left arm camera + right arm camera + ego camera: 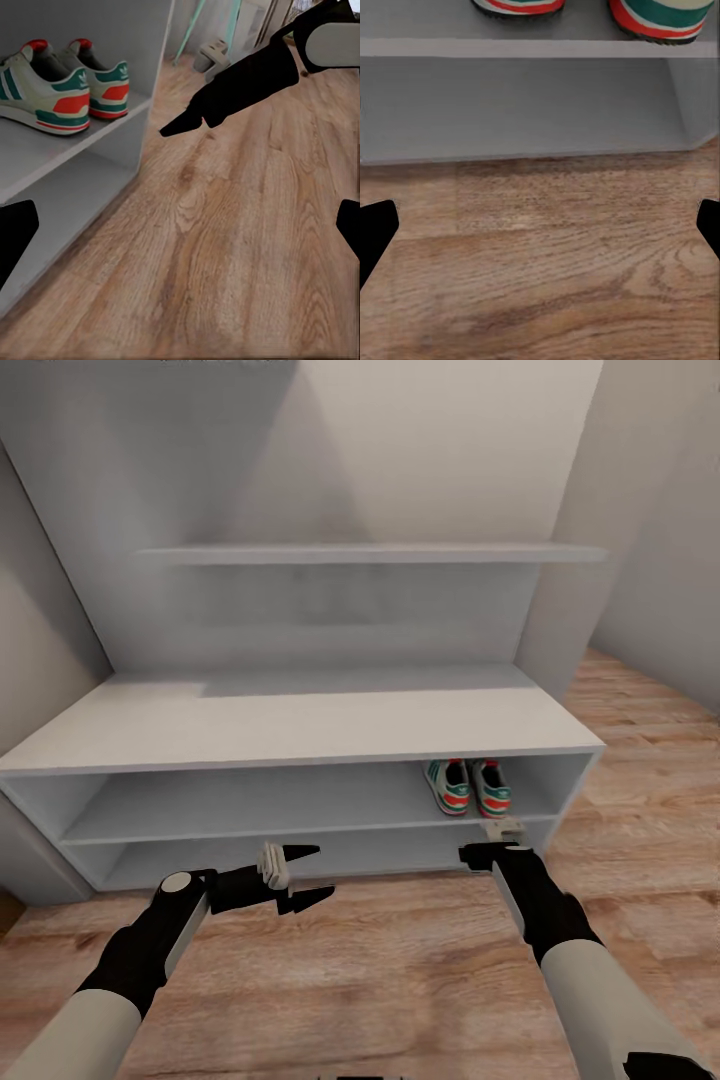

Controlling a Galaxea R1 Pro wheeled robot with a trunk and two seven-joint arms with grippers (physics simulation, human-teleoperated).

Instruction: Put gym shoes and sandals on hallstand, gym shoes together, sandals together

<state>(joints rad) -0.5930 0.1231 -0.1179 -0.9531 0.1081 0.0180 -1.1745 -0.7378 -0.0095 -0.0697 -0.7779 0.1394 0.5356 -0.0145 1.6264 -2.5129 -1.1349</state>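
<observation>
The two gym shoes [468, 786] stand side by side on the upper shelf row of the hallstand [300, 725], near its right end, heels outward. In the left wrist view the gym shoes [64, 86] sit on that shelf beside the end wall. Their soles [585, 7] edge the right wrist view. My left gripper [322, 870] hovers open and holds nothing, low over the corridor floor [400, 960] before the lower shelf. My right gripper [490, 846] is open in front of the shelf below the shoes, its fingertips [375, 232] spread wide. The two sandals are out of view.
A floating shelf [370, 553] hangs on the wall above the bench top. Walls close in on both sides. Wood floor runs on to the right past the rack's end. The pale object [212, 56] in the left wrist view is part of my right gripper.
</observation>
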